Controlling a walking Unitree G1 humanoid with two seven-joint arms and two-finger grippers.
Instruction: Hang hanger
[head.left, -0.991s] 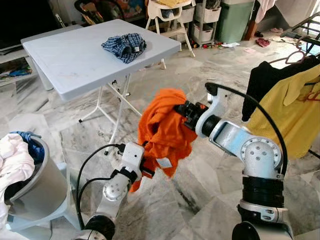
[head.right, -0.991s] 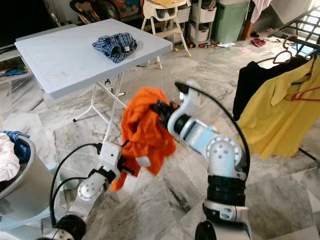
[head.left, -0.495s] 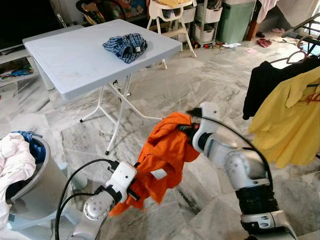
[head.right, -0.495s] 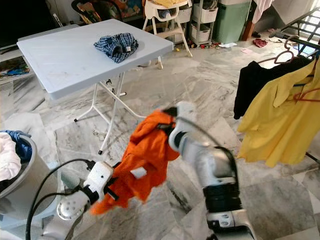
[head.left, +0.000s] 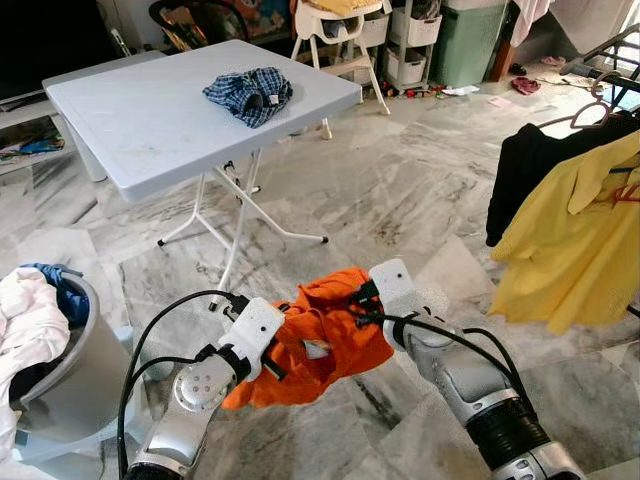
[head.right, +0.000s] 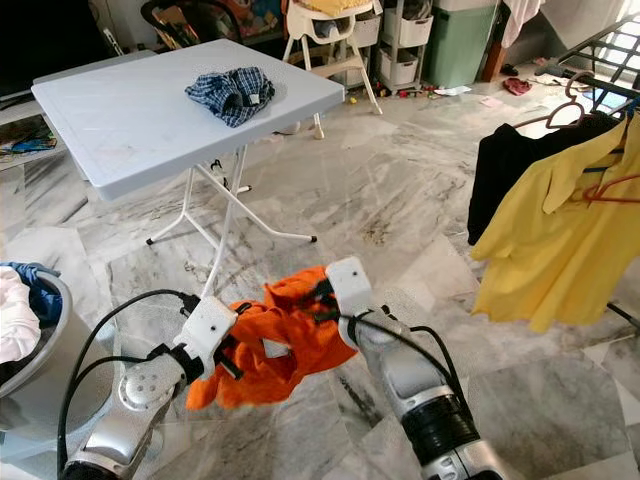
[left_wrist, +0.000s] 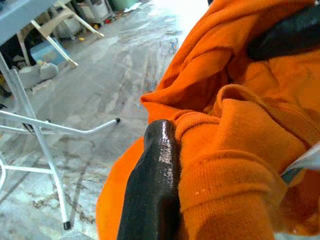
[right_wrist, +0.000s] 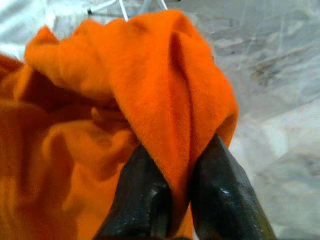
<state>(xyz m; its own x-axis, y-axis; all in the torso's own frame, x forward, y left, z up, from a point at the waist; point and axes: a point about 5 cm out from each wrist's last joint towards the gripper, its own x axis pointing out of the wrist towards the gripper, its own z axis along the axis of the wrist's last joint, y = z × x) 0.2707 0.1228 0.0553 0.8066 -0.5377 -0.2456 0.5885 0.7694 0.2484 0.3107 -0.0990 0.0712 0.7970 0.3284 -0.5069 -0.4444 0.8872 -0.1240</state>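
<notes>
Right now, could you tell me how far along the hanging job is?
Done: a yellow shirt and a black garment already hang at the robot's right. In hand: the orange garment is gripped by the left gripper and the right gripper, low over the floor, with no hanger visibly in it. Left: hangering and hanging it; a plaid garment waits on the table.

left arm: reaches forward, low, near | left gripper (left_wrist: 200, 145): fingers pinched on orange cloth (head.left: 330, 335) | right arm: bent inward toward the left, low | right gripper (right_wrist: 172, 200): fingers clamped on a fold of the same cloth
</notes>
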